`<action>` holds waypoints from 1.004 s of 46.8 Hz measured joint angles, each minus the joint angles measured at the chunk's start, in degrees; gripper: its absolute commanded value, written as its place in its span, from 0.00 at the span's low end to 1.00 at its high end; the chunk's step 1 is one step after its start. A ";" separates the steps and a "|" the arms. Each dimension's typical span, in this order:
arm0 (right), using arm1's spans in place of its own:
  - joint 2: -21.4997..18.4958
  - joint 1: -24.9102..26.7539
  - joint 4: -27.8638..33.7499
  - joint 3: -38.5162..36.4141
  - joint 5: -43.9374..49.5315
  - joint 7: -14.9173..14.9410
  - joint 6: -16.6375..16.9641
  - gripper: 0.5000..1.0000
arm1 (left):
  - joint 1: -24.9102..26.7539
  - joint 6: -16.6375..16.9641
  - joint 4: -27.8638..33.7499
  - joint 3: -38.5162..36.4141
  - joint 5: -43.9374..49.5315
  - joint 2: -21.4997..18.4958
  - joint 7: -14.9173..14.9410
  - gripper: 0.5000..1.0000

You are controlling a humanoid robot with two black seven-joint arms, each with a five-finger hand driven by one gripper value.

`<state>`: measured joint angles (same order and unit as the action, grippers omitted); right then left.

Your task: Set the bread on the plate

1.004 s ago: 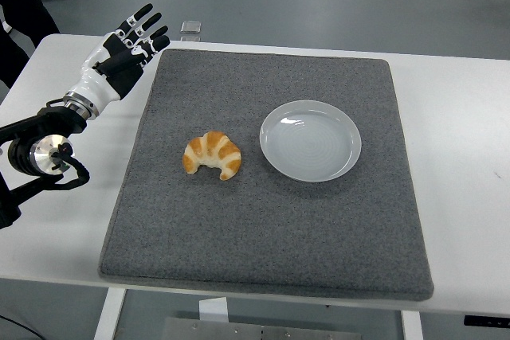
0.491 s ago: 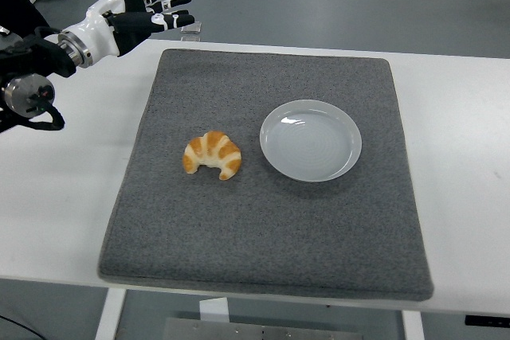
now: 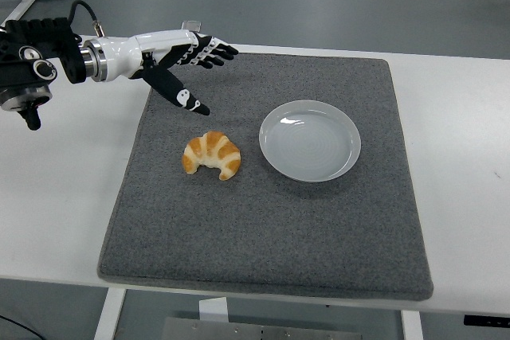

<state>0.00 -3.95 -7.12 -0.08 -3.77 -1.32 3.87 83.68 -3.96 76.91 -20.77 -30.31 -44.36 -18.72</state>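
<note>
From my screen I see the left hand (image 3: 185, 65) reaching in from the left edge, held out flat over the far left corner of the grey mat (image 3: 271, 244). Its fingers (image 3: 217, 52) are spread and point right, the thumb (image 3: 182, 95) angles down and toward the near side, and it holds nothing. The forearm is white near the wrist, black further back at the picture's left edge. I see no right arm anywhere.

Going from the near side outward: the white table (image 3: 56, 212) shows its near edge at the bottom, with the mat covering most of it. The bread (image 3: 212, 154), a croissant, lies on the mat a little left of centre, its curve opening toward me. Just to its right, apart from it, sits the plate (image 3: 310, 141), pale and empty. The hand hangs beyond the bread and to its left, not touching it; nothing stands between them. At the table's far edge, behind the hand, a small clear thing (image 3: 190, 26) is partly hidden; I cannot tell what it is.

Against half a second ago, the hand has swung in from off the table's far left to over the mat, closer to the bread. Bread and plate lie as before
</note>
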 measured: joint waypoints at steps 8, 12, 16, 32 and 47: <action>0.00 0.00 0.00 0.05 0.00 0.00 -0.01 0.90 | -4.80 5.64 1.02 0.56 -8.11 0.30 -0.17 0.98; 0.00 0.00 0.00 0.03 0.00 0.00 -0.01 0.90 | -6.61 7.27 2.27 0.67 -9.89 0.42 -0.53 0.98; 0.00 0.00 0.00 0.00 0.00 0.00 -0.01 0.91 | -8.01 9.28 2.53 0.95 -11.33 0.65 -0.82 0.97; 0.00 0.09 0.09 0.07 0.00 0.00 -0.10 0.90 | -15.17 12.39 -1.62 5.08 -13.84 5.70 -4.22 0.94; 0.00 0.35 0.18 0.08 0.00 0.00 -0.10 0.91 | -19.56 16.26 -7.47 5.39 -14.06 11.03 -6.48 0.94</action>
<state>0.00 -3.61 -6.94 0.01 -3.78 -1.32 3.77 64.12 12.30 69.44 -15.38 -44.37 -33.33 -25.20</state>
